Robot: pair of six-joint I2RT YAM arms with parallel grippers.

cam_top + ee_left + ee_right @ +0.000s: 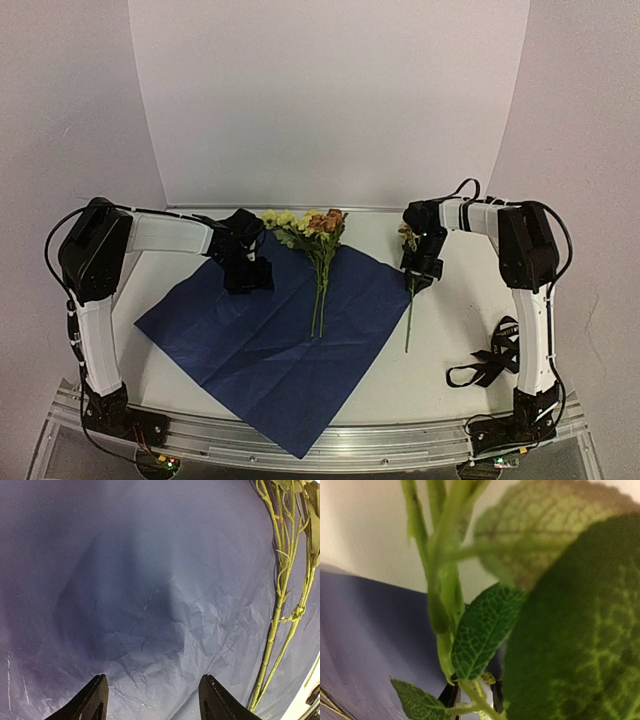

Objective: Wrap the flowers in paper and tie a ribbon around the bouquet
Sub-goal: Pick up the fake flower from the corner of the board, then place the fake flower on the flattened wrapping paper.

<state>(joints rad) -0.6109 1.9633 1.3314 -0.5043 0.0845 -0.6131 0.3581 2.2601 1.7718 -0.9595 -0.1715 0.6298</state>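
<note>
While the flowers (310, 226) lie across the paper (250, 350), one loose stem (409, 315) lies just right of it, running near-to-far, under the right gripper (421, 274). Whether its close-set jaws pinch it, I cannot tell. The left gripper (250, 280) hovers spread over the paper.

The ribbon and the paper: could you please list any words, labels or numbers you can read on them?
None can be read.
The black ribbon: any lettering is too small to make out in the top view.
The navy paper: plain, with no print showing.
</note>
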